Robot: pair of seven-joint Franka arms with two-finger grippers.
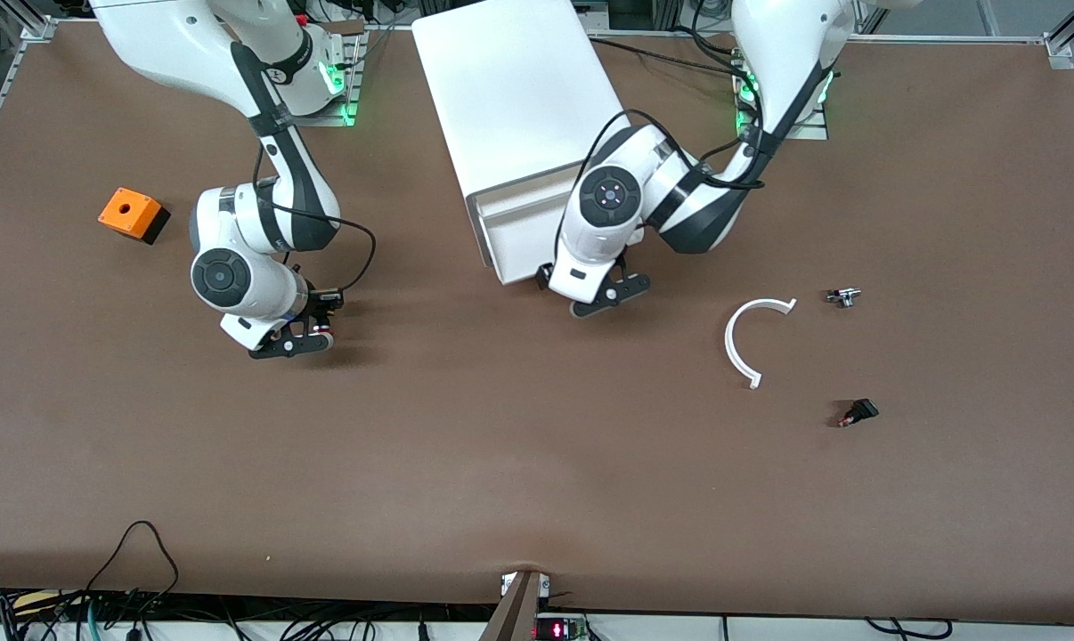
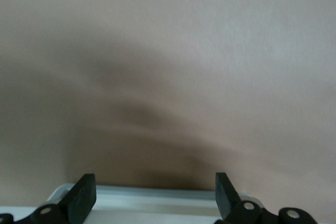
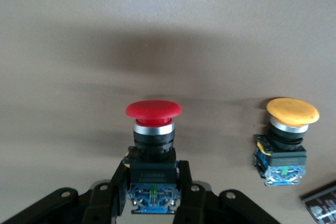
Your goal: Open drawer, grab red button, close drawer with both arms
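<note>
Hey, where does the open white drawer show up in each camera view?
Front view: the drawer juts open from the white cabinet, with the left claw at its front edge.
Left wrist view: only its white front rim shows, between the open claw's fingers.
Right wrist view: not in it.
Shared landmark: the brown tabletop, seen in all three.

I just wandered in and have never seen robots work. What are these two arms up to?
The right gripper is shut on a red-capped button, holding it over the bare table toward the right arm's end. An orange-capped button shows beside it in the right wrist view. The left gripper is open at the front edge of the drawer, which stands pulled out of the white cabinet. So the button is grabbed and the drawer is not yet closed.
</note>
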